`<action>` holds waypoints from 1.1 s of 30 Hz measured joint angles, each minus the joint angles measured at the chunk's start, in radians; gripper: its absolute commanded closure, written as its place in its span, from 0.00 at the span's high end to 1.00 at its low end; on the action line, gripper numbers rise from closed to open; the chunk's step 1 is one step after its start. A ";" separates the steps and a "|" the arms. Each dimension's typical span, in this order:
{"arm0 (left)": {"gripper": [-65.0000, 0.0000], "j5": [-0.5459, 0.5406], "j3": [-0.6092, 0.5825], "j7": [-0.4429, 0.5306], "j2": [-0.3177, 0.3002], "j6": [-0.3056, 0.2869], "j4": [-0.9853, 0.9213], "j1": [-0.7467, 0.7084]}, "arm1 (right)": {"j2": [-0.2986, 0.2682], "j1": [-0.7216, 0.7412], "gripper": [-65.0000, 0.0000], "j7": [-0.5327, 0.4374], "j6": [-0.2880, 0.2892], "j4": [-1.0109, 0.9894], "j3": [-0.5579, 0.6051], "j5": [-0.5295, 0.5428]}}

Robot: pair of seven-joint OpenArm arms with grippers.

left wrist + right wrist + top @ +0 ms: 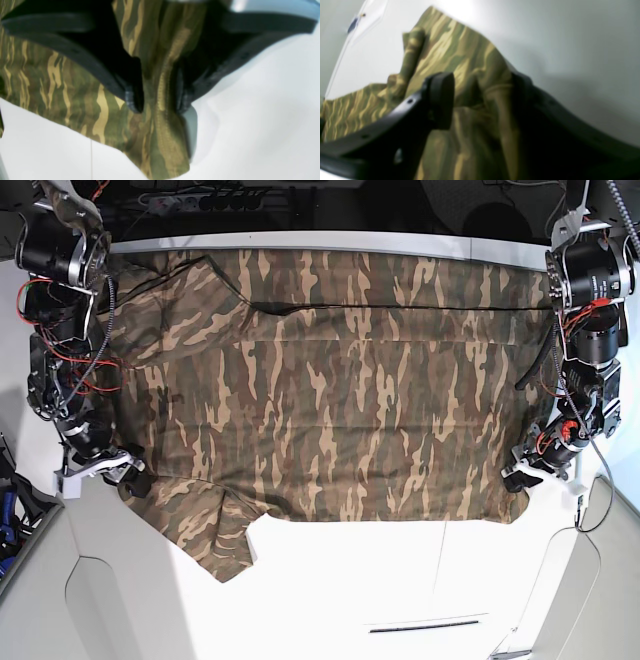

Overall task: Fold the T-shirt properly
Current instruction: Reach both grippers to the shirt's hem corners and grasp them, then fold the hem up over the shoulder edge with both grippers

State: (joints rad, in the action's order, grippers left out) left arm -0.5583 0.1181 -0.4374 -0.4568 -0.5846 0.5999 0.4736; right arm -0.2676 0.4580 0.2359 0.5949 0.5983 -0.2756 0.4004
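The T-shirt (pixel 330 390) lies spread flat across the white table (pixel 350 580), covering the upper and middle area of the base view. One sleeve reaches toward the lower left of that frame, ending in a point on the bare table surface. A long crease runs across the fabric near the upper edge.

The left gripper (pixel 160 105) sits at the shirt's corner at the right edge of the base view. In the left wrist view its two black fingers (pixel 135 100) are still apart and closing, with a bunched fold of camouflage fabric between them not yet pinched; the fabric hangs below the tips over the white table.

The right gripper (pixel 482 100) sits at the shirt's edge in the lower left of the base view. In the right wrist view its fingers (pixel 440 100) stand apart, one on each side of a raised ridge of fabric. That view is blurred, so contact with the cloth cannot be confirmed.
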 measured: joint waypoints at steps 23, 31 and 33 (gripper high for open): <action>0.00 -0.090 -0.006 -0.257 -0.055 -0.094 0.158 -0.024 | -0.001 -0.032 0.00 0.364 -0.019 0.338 0.024 -0.009; 0.00 -0.246 -0.008 -0.368 -0.124 -0.100 0.249 -0.042 | -0.075 -0.035 0.00 0.654 -0.019 0.482 0.025 0.204; 0.00 -0.277 -0.006 -0.388 -0.156 -0.101 0.294 -0.068 | -0.097 -0.050 0.00 0.684 -0.020 0.513 0.026 0.256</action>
State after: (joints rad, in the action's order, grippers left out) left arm -0.8349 0.1116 -0.8249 -0.6132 -0.6857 0.8936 0.4061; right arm -0.3645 0.4080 0.9199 0.5747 1.1114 -0.2501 0.6559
